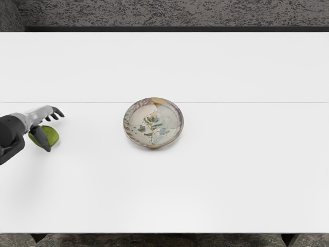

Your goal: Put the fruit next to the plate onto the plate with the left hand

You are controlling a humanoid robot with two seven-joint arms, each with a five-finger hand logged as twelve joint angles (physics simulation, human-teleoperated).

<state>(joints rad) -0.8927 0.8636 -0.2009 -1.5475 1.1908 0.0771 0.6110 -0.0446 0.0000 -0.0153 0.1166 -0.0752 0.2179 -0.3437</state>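
Head view: left hand (pixel 44 120) is hovering near the left edge of the surface (pixel 231 175), fingers stretched out & apart, gripping nothing. Its thumb is crossing in front of the green fruit (pixel 53 135). Fruit is sitting on the surface, well apart from the plate (pixel 126 122) at centre. Bare white stretch is lying btwn them. Dark speckled wall (pixel 169 13) is running behind the far edge.

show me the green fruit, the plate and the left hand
green fruit (pixel 53 135): head view, its uncovered right side
plate (pixel 153 123): head view, its painted middle
left hand (pixel 44 118): head view, its grey back
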